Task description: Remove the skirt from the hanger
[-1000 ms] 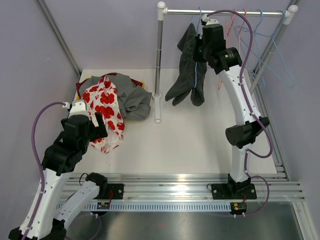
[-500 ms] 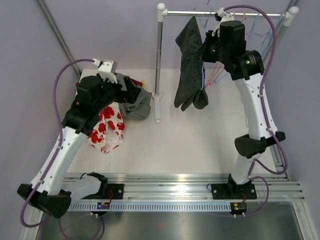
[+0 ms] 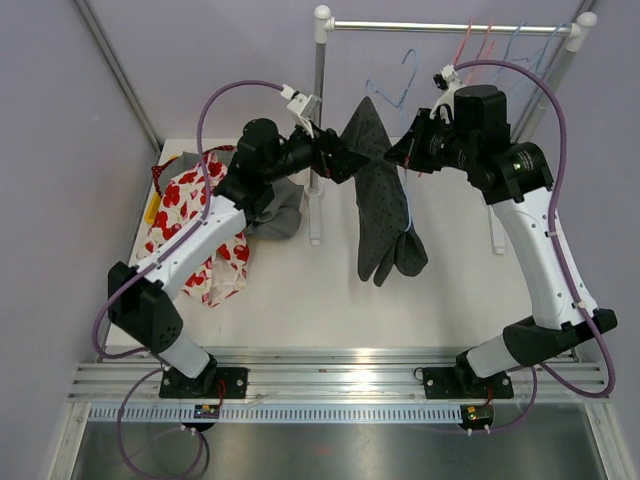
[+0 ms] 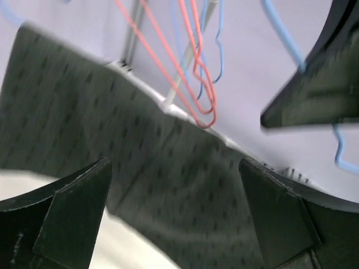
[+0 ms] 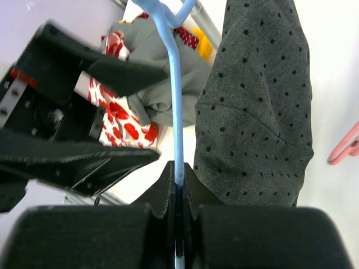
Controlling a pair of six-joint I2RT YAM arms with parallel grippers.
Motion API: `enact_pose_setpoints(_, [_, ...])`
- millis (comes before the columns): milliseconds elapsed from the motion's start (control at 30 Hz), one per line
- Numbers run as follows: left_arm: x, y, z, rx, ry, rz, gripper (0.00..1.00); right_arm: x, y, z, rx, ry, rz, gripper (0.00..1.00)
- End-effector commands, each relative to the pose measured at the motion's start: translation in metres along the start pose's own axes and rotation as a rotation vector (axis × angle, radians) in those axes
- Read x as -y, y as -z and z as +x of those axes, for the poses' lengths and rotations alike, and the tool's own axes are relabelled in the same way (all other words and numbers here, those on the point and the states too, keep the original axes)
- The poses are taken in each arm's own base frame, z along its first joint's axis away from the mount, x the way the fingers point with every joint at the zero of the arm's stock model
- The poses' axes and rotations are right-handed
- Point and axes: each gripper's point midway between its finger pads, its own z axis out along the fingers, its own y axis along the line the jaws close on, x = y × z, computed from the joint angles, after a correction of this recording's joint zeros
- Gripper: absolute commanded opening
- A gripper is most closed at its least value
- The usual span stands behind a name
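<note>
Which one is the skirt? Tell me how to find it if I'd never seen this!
Find the metal clothes rail at the back of the table. Just in front of it, a long dark grey cloth hangs from a blue hanger: that is the skirt. It has tiny black dots, unlike the red-flowered cloth and plain grey garment heaped on the left.

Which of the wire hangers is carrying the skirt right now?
The light-blue wire hanger clamped in the right tool, with the dark grey dotted skirt draped on it. The pink wire hangers are bare, and no tool holds them.
</note>
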Motion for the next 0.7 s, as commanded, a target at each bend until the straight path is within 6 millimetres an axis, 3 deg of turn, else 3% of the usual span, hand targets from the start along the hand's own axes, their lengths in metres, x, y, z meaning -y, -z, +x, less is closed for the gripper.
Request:
enact_pose_setpoints(0, [0.034,-0.021,-0.037,0.093,-0.019,0.160,0.99,-0.041,0.034,-0.026,0.129,0.018,-0.161,0.00])
enact_pose_setpoints(100, [0.043,-0.044,-0.008,0.037,0.000,0.173,0.99,-0.044,0.042,-0.025,0.136,0.010,-0.175,0.00])
enact_pose_setpoints(233, [0.041,-0.053,0.019,-0.002,0.007,0.142,0.98,-0.051,0.051,-0.028,0.150,0.004,-0.199,0.00])
enact_pose_setpoints(300, [0.039,-0.051,0.025,-0.004,0.009,0.129,0.93,-0.054,0.054,-0.030,0.157,0.004,-0.207,0.00])
enact_pose_setpoints(433, [0.032,-0.046,0.030,-0.006,0.012,0.090,0.44,-0.055,0.060,-0.031,0.171,0.007,-0.208,0.00])
enact_pose_setpoints(633, [0.042,-0.033,0.009,0.008,-0.020,0.078,0.28,-0.045,0.053,-0.025,0.160,0.008,-0.176,0.00])
enact_pose_setpoints(667, [0.044,-0.031,0.005,0.014,-0.027,0.079,0.09,-0.044,0.052,-0.026,0.164,0.008,-0.173,0.00])
